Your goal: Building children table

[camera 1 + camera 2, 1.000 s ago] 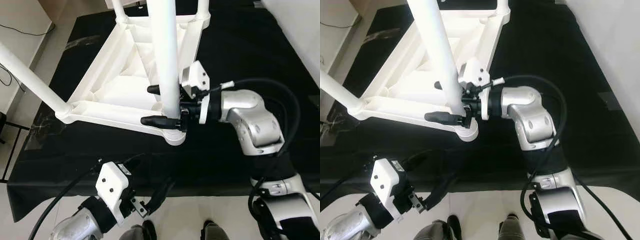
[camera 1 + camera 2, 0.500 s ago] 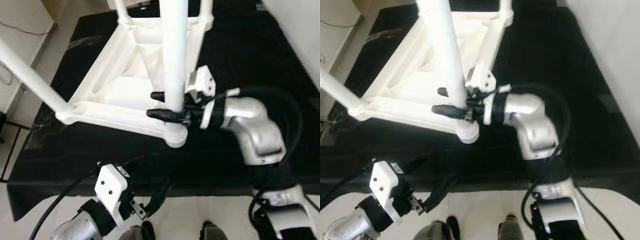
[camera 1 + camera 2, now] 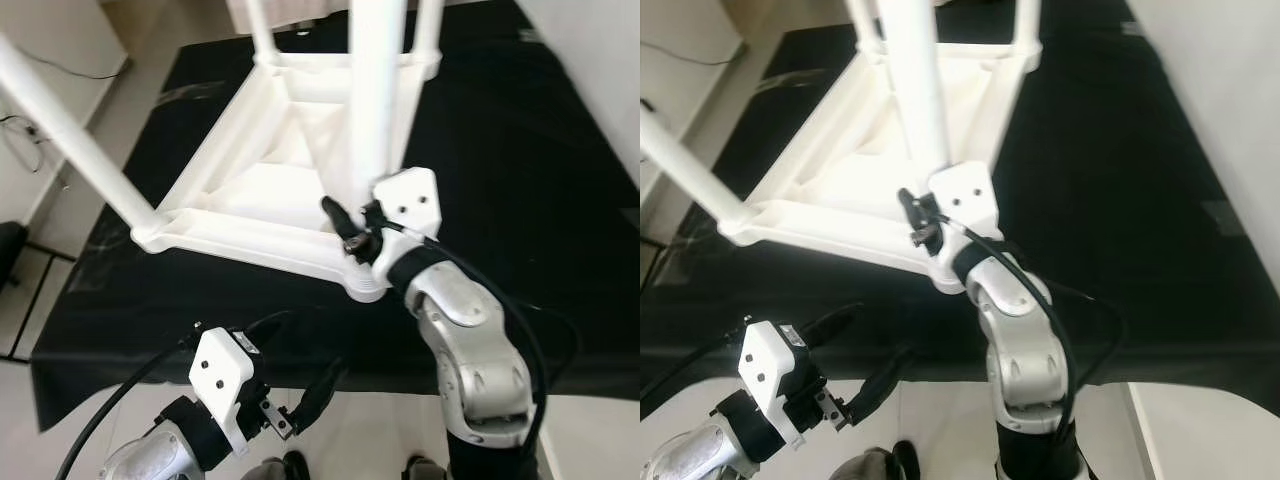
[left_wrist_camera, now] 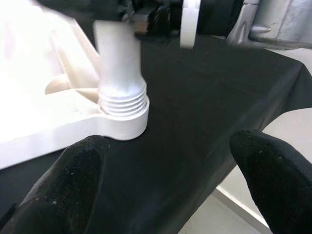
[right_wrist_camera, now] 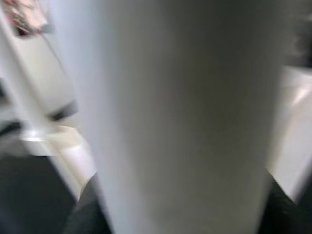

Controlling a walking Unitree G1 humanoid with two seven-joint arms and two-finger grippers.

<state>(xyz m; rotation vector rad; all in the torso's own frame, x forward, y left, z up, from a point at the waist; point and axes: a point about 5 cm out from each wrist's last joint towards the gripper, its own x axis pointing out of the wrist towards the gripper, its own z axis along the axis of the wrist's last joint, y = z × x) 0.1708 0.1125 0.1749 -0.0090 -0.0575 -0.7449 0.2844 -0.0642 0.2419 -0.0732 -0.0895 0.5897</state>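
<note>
Surface: a wide top draped in black cloth, with pale floor along its left and near edges.
Children's table: a white plastic top lying upside down on the black cloth, ribbed underside facing up, one corner pointing toward the robot.
Legs: white round tubes rise from the corners. The near leg stands upright in the near corner socket; the left wrist view shows screw threads where it meets the socket. The left leg slants up and away from the left corner. Two more legs stand at the far corners.
Right arm: silver, bent up from the near edge of the surface toward the near leg.
Right tool: at the base of the near leg, just above the corner socket. One black finger shows against the leg's left side. The right wrist view is blurred, with the white leg very close, between the dark fingers. I cannot tell whether the fingers press on the leg or stand free of it.
Left arm: at the near left, its tool above the black cloth, close to the near edge of the surface.
Left tool: fingers spread apart, holding nothing, pointed at the near corner socket from well short of it.
</note>
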